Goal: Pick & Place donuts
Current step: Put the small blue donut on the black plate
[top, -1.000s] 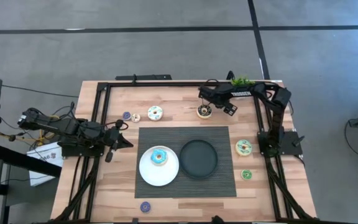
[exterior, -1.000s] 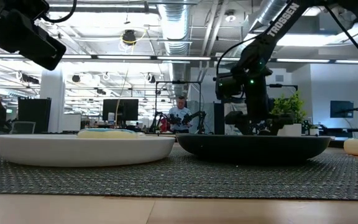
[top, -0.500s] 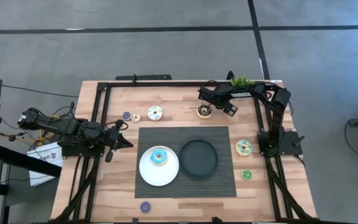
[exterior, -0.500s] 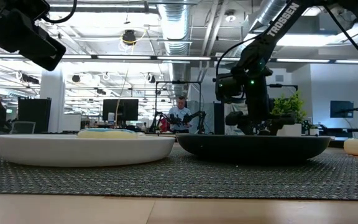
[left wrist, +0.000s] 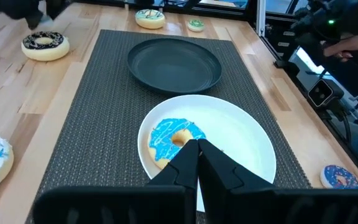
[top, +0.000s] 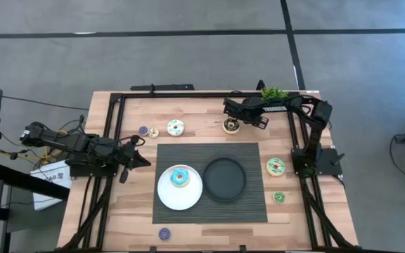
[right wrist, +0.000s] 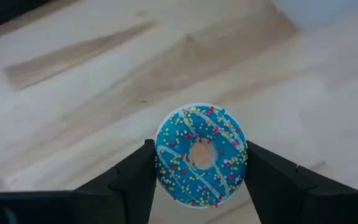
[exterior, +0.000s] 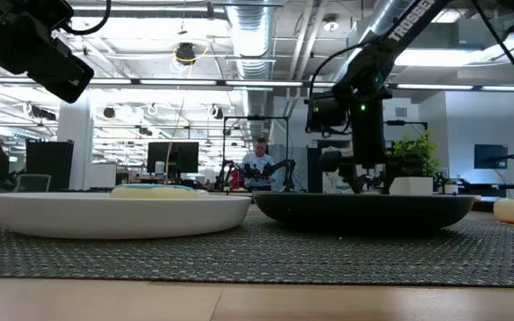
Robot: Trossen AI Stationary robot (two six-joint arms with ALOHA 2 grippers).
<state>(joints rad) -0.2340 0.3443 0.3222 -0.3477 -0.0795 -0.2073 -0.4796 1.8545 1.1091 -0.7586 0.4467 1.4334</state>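
A chocolate-iced donut (top: 230, 126) with sprinkles lies near the table's far edge. My right gripper (top: 230, 119) stands over it, and in the right wrist view a small blue donut (right wrist: 201, 155) with sprinkles fills the gap of the gripper (right wrist: 197, 149). My left gripper (left wrist: 196, 149) is shut and hovers at the mat's left edge (top: 136, 157), touching nothing. A blue donut (top: 180, 177) lies on the white plate (top: 167, 197). The white donut (top: 176, 128) and the pale green one (top: 275, 166) lie on the wood. My right gripper pinches the small blue donut by its outer rim (right wrist: 161, 163), one finger on each of two opposite sides. The fingers (right wrist: 129, 180) slant steeply down from above. The donut lies flat between them, icing up. Whether it is clear of the table does not show.
An empty black plate (top: 225, 179) sits on the dark mat (top: 209, 211) beside the white plate. Small donuts lie around: purple (top: 143, 131), yellow (top: 153, 132), green (top: 278, 197), blue (top: 164, 233). A potted plant (top: 274, 92) stands at the far edge. A black frame rims the table.
My right gripper has risen a little over the chocolate donut and edged toward the table's left. In the high view the donut stays in the same spot.
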